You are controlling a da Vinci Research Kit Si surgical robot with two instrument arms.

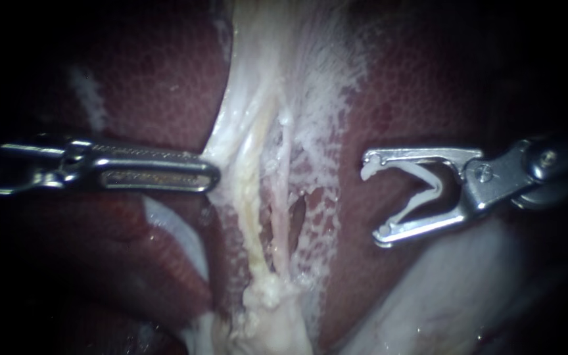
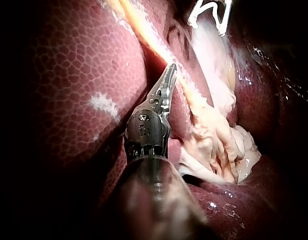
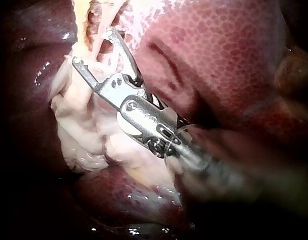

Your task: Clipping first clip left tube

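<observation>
Right instrument (image 1: 374,197): jaws wide apart, an open white clip (image 1: 436,187) seated against both; right of the tubes, around nothing.
Left instrument (image 1: 209,176): jaws together, tip gripping pale tissue (image 1: 231,141), drawing it to the left.
Left tube (image 1: 251,197): yellowish, centre.
Hazard: right tube (image 1: 286,177) lies between clip and target; advancing may catch it, or both.

My right instrument (image 1: 373,198) is bright silver, and the clip (image 1: 435,189) seated in its jaws is white. Ahead of those jaws the liver (image 1: 389,98) is dark maroon with a fine honeycomb mottling. My left instrument (image 1: 212,176) is grey steel. The tissue (image 1: 251,144) at its tip is creamy white, streaked with yellow.
</observation>
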